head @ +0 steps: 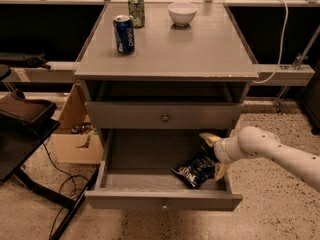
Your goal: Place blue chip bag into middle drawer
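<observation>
While the white arm (280,151) reaches in from the right side of the desk (200,49), the gripper (214,155) hangs inside the middle drawer (145,156), close to its right wall and a little above its floor. The two yellowish fingers (209,137) stand apart, one toward the back of the desk and one toward its front, so the gripper is open and holds nothing.

The blue chip bag (192,170) lies on the grey floor of the drawer, just beside the gripper on the side toward the middle of the desk. It is in the front right part of the drawer, and its glossy dark surface with white lettering faces up. I cannot tell if the front finger touches the edge of the bag.

The middle drawer is pulled far out of the desk, and its flat front carries a small round knob (163,204). Directly above it in the desk, the upper drawer front (125,115) is closed and has its own round knob (164,117).

On the top of the desk, a blue Pepsi can (124,34) stands upright near the left edge. A green can (136,9) stands behind it at the back edge, and a white bowl (182,13) sits at the back near the middle.

To the left of the desk, a cardboard box (75,139) rests on the speckled floor (280,204), touching the desk's side or very near it. Black cables (55,164) run over the floor in front of the box.
</observation>
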You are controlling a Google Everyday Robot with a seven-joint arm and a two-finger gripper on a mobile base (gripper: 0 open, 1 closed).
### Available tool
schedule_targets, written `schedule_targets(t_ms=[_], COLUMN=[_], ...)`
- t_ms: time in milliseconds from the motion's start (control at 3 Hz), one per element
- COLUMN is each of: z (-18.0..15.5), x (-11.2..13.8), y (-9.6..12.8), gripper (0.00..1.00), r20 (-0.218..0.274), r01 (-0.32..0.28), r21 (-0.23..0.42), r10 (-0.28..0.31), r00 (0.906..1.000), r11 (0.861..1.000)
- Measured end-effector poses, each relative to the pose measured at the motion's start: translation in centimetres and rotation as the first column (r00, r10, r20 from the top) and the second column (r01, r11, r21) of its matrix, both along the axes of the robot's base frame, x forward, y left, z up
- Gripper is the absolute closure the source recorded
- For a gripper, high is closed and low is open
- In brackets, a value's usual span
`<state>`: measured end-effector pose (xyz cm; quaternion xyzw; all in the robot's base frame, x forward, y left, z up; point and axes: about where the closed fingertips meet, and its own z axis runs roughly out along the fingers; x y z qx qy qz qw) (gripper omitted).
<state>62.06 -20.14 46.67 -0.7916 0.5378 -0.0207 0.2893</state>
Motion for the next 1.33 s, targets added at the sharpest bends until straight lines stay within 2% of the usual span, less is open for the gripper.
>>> schedule_targets(t_ms=[333, 1000, 1333], z=[-3.3, -2.6, 0.8], x=[-0.1, -0.2, -1.5], y=[-4.2, -3.6, -3.8], gripper=[0.00, 0.00, 0.00], r20=[-0.065, -0.070, -0.037], r01=[0.017, 0.018, 0.015], r21=[-0.087, -0.102, -0.114], r10=[-0.023, -0.026, -0.020], r00=[0.9976, 0.9972, 0.9991], r11=[0.996, 0.995, 0.993])
